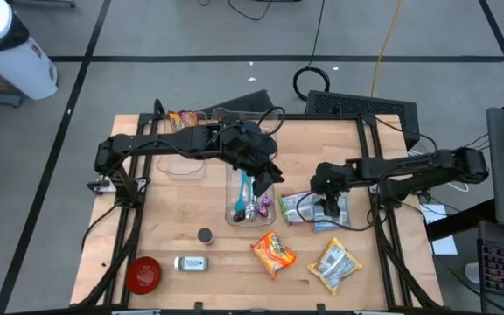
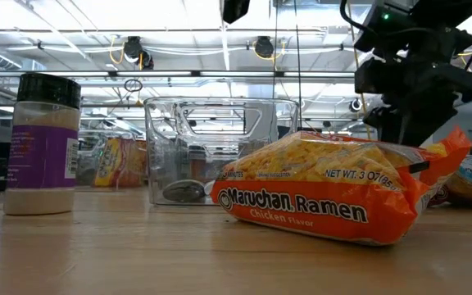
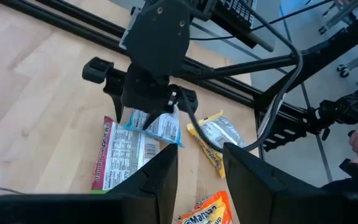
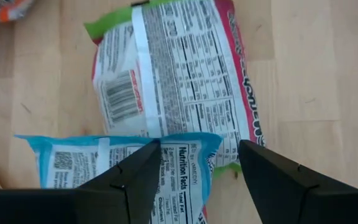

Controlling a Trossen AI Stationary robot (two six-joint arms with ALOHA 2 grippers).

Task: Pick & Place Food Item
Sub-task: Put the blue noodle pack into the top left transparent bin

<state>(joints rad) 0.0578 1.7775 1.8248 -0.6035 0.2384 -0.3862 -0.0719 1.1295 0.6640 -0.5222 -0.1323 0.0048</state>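
Observation:
A blue snack packet [image 4: 135,165] lies flat on the table, its far edge overlapping a green-and-red packet [image 4: 179,68]; both show right of the middle in the high view [image 1: 309,208]. My right gripper [image 4: 197,186] points steeply down over the blue packet, open, one finger over it near its far end, the other beyond that end; no touch shows. It also appears in the left wrist view [image 3: 143,115]. My left gripper [image 1: 268,179] hangs open and holds nothing above a clear container [image 1: 250,199] at mid-table.
An orange ramen packet [image 1: 273,252] and a yellow packet [image 1: 334,265] lie near the front edge. A red bowl [image 1: 143,274], a lying jar [image 1: 191,262] and a standing jar [image 2: 43,143] are at the front left. More packets [image 1: 182,118] lie at the back left.

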